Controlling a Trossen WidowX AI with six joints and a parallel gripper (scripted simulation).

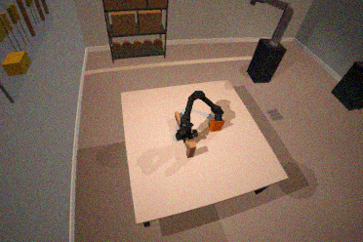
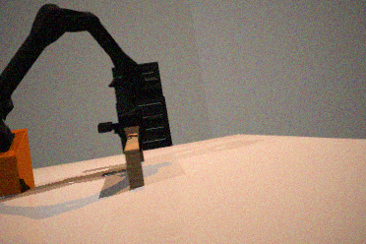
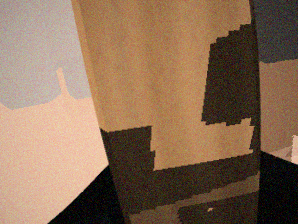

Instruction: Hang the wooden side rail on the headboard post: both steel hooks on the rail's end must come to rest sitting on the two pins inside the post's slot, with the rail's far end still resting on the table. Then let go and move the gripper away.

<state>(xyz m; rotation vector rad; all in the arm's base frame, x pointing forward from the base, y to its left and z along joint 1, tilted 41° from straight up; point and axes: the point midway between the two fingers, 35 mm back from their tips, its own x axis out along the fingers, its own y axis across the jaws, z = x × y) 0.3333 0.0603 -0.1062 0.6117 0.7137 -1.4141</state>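
The wooden side rail runs under my gripper. Its far end shows behind the arm in the top view, and its near end reaches close to the top of the headboard post. The short wooden post stands upright on the table. My gripper is shut on the rail, just behind the post; in the wrist view the rail fills the middle between the black fingers. The steel hooks, the pins and the slot are hidden or too small to tell, and so is whether the hooks touch the pins.
The arm's orange base stands on the table, to the right of the rail in the top view. A shelf rack with boxes, a second robot arm on a black pedestal and wall tools are away from the table.
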